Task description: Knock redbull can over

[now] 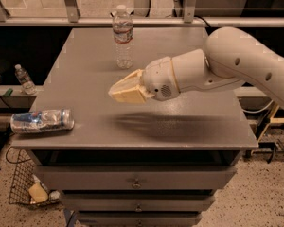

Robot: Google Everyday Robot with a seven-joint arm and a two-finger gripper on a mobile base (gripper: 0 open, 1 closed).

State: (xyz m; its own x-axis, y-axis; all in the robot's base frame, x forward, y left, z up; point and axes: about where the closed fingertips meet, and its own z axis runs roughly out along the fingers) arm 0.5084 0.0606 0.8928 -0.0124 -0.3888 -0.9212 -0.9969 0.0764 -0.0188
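Observation:
The redbull can (41, 121) is silver and blue and lies on its side at the front left corner of the grey table (180, 46). Its length runs left to right, close to the table's edge. My gripper (114, 92) has cream fingers (128, 90) and hovers above the middle of the table, pointing left. It is well to the right of the can and does not touch it. The fingers are shut and hold nothing. The white arm (236, 60) reaches in from the right.
A clear plastic water bottle (123, 36) stands upright at the back of the table, behind the gripper. Drawers (137, 181) sit under the tabletop. A small bottle (24, 78) stands on a shelf at the left, and a wire basket (26, 186) sits on the floor.

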